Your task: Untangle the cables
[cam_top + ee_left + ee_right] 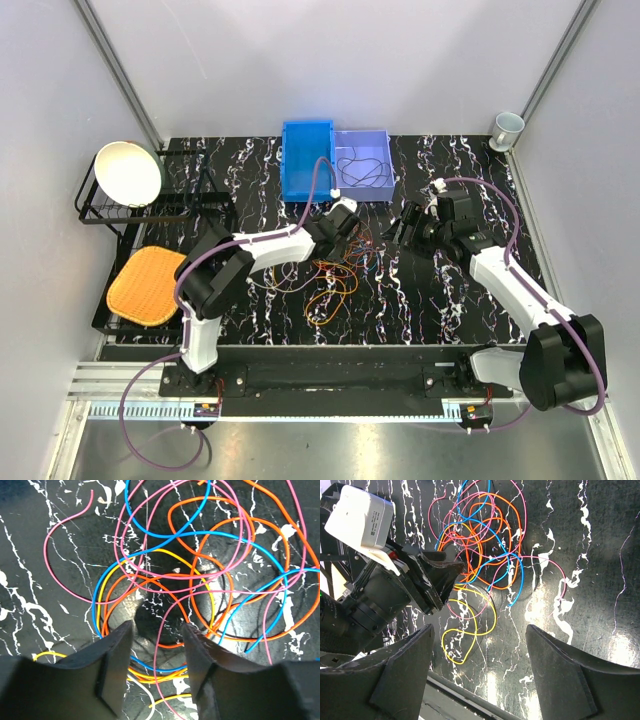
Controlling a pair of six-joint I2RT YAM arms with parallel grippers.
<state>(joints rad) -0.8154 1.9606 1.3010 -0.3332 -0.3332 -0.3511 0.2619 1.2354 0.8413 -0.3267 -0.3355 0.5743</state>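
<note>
Cables (335, 285) lie knotted at the table's (440, 300) centre under the left gripper (157, 628), jaws partly parted and empty, so it should pinch one outlying strand only while the wide-open right gripper (479, 630), at their 2 o'clock, waits.

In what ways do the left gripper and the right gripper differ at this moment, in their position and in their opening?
The left gripper is low over the cables, with strands passing between its jaws; the right gripper stands off to the side of the tangle. The left gripper's jaws are only narrowly apart, while the right gripper's are spread wide. Both are open and grip nothing.
</note>
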